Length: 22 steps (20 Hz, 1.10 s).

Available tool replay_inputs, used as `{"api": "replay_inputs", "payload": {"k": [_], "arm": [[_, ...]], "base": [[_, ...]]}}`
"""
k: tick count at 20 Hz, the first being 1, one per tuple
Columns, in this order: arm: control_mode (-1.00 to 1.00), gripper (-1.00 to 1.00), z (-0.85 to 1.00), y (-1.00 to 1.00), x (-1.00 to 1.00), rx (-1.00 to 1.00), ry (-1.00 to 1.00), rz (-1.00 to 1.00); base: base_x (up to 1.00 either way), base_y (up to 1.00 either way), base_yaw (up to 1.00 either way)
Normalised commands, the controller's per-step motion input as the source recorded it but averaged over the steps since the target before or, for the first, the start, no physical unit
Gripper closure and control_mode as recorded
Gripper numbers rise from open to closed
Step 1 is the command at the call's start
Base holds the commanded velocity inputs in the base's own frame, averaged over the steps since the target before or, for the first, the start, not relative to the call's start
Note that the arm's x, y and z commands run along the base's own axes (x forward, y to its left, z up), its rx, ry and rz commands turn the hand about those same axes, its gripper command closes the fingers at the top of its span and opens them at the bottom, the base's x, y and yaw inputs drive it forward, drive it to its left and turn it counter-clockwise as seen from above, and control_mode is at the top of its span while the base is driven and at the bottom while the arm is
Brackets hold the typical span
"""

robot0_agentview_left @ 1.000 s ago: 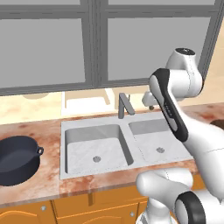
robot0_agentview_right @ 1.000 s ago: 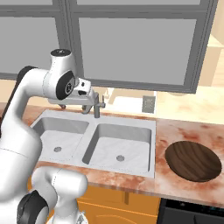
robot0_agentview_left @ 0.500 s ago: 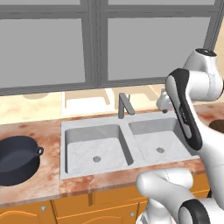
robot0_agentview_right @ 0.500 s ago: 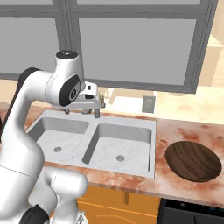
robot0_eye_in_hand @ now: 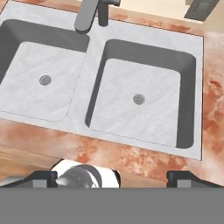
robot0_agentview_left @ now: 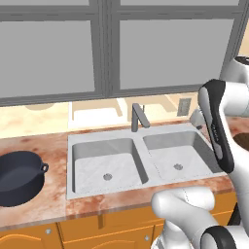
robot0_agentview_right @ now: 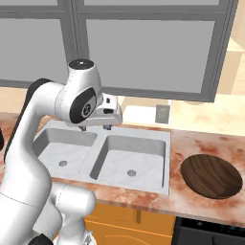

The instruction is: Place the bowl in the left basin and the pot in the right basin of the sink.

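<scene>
Reddish marbled stone makes up the counter [robot0_agentview_left: 48, 206] that we see running along the wall under grey windows [robot0_agentview_right: 148, 48], with orange wooden cabinet fronts [robot0_agentview_left: 73, 233] below it. Set into that stone is the sink [robot0_eye_in_hand: 94, 92], light grey and veined, its two basins split by a central divider. From the left base view the left basin [robot0_agentview_left: 104, 165] looks the larger, with a round drain hole in its floor; the right basin [robot0_agentview_left: 177, 156] beyond the divider has a drain hole of its own. Neither basin holds anything. The angular grey faucet [robot0_agentview_left: 138, 116] stands at the back edge, over the divider.

On the counter to the left of the sink we find the pot [robot0_agentview_left: 18, 177], dark navy-black and deep, with a small loop handle facing the sink; it sits well apart from the left basin's rim. On the counter to the right of the sink lies the bowl [robot0_agentview_right: 212, 175], wide, shallow and brown with a wood grain, upright and near the sink's right edge without touching it.

The gripper [robot0_agentview_right: 95, 128] hangs high above the front side of the sink, well forward of the faucet, its fingers spread wide with nothing between them. In the hand view its two dark fingertips [robot0_eye_in_hand: 41, 178] stand far apart over the counter's front edge.
</scene>
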Motion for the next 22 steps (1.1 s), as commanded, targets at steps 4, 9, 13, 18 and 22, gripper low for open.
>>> {"api": "replay_inputs", "payload": {"k": [4, 9, 13, 18, 22], "arm": [[-1.00, -1.00, -0.14, -0.35, -0.06, -0.08, -0.04, -0.10], [-1.00, -1.00, -0.17, -0.32, 0.04, -0.15, 0.00, -0.18], [-1.00, -1.00, -0.18, -0.28, 0.09, -0.12, 0.00, -0.24], [-1.00, -1.00, -0.13, -0.30, 0.04, -0.05, 0.05, -0.26], [-1.00, -1.00, -0.13, -0.30, 0.07, 0.00, 0.19, -0.20]], "base": [[0.00, 0.00, 0.00], [0.00, 0.00, 0.00], [0.00, 0.00, 0.00], [0.00, 0.00, 0.00], [0.00, 0.00, 0.00]]}}
